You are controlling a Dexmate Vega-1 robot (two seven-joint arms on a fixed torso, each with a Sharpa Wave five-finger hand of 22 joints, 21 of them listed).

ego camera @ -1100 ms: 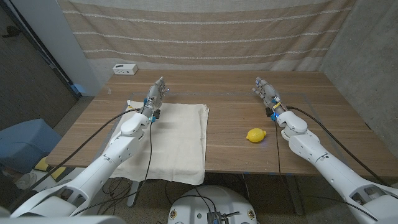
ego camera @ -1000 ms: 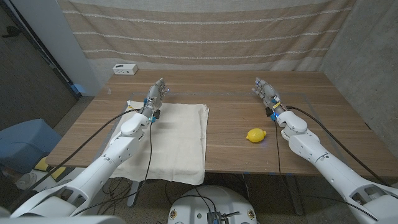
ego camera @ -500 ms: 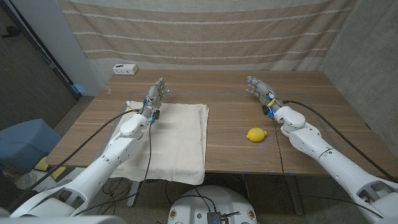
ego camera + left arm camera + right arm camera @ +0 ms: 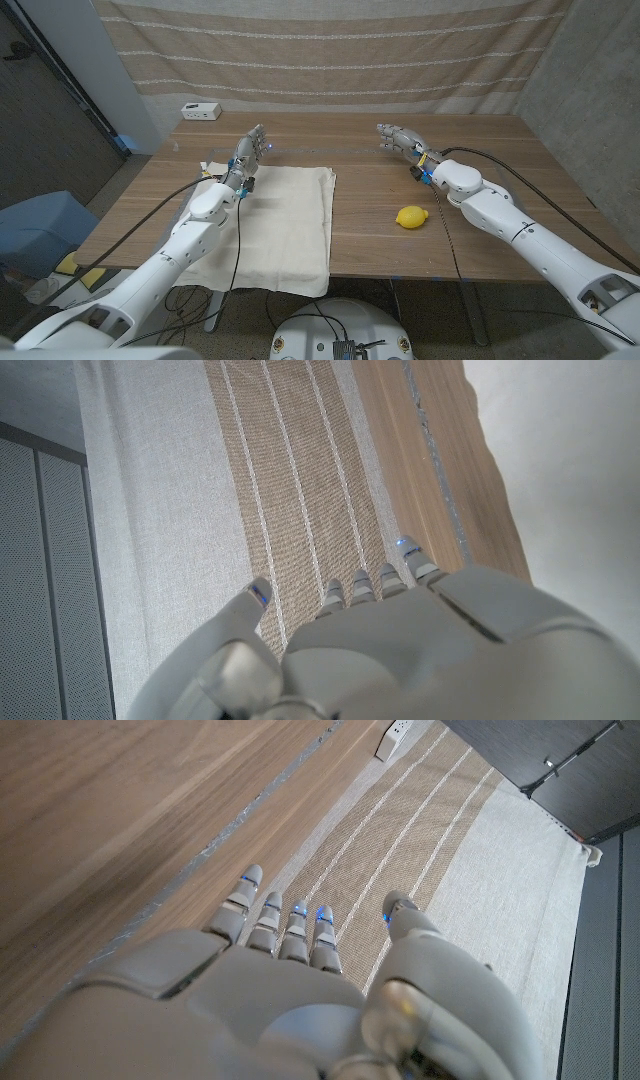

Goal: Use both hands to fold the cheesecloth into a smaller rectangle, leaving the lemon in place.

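**Fold not yet begun: both hands empty above the table**

You have the cheesecloth (image 4: 268, 222) spread on the left half of the wooden table (image 4: 370, 200), its near edge hanging over the table's front edge. It looks to lie as one broad sheet; no new fold is visible, so the whole job is ahead of you.

Your left hand (image 4: 252, 150) is held at the cloth's far edge, fingers straight and close together, gripping nothing. It is held up off the fabric, not touching it. In the left wrist view the same hand (image 4: 400, 630) shows its fingers extended toward the striped curtain (image 4: 290, 470) behind the table.

Your right hand (image 4: 398, 138) sits over bare wood, well apart from the cloth, fingers stretched out and empty; the right wrist view shows that hand (image 4: 290, 980) the same way.

The lemon (image 4: 411, 217) lies on the table between the cloth and your right arm, clear of both. Bring the right hand across to the cloth without brushing it. A small white box (image 4: 201, 111) stands at the far left corner.
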